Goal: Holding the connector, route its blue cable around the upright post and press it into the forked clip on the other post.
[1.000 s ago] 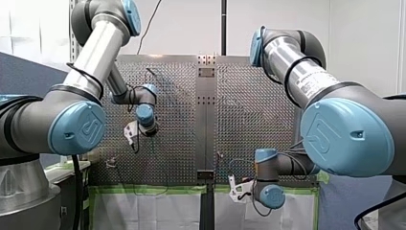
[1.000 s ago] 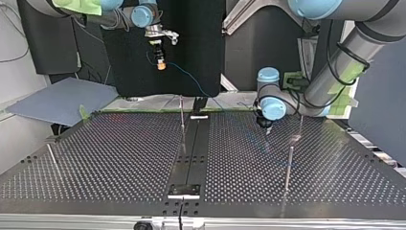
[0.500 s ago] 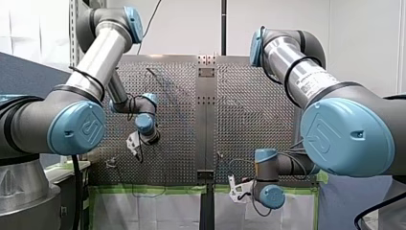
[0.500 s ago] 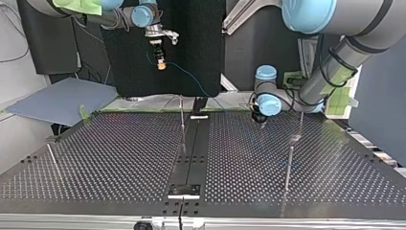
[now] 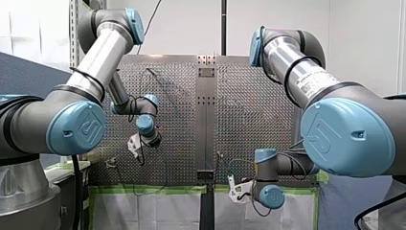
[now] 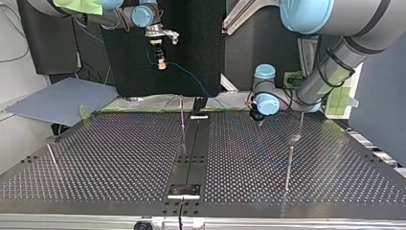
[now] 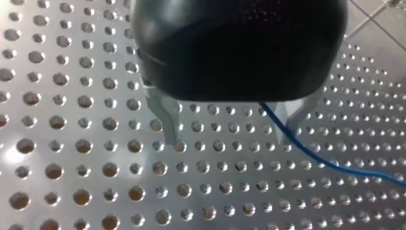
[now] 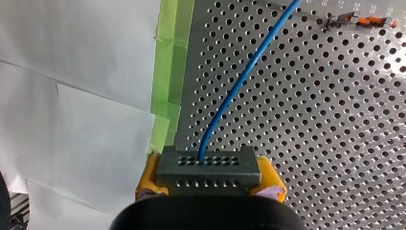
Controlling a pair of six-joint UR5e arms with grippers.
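My right gripper (image 8: pixel 209 191) has yellow pads and is shut on a grey connector (image 8: pixel 209 167). The blue cable (image 8: pixel 239 91) leaves the connector's top and runs out over the perforated table. In the top view this gripper (image 6: pixel 161 61) hangs high behind the table's far edge, and the cable (image 6: pixel 191 79) slopes down from it toward the table. My left gripper (image 7: pixel 229 140) is open just above the table. The cable (image 7: pixel 325 160) passes close by one of its metal fingers (image 7: pixel 289 120) and is not gripped. A thin upright post (image 6: pixel 182 112) stands near the centre strip.
Further thin posts stand at the top view's right (image 6: pixel 288 165), behind that one (image 6: pixel 300 122) and at the left (image 6: pixel 52 158). A small orange and grey piece (image 8: pixel 359 21) lies on the table ahead of my right gripper. Green tape (image 8: pixel 174 62) lines the table's edge.
My left gripper has moved toward the table's far edge in the top view, downward in the front view. My right gripper has kept still with the connector.
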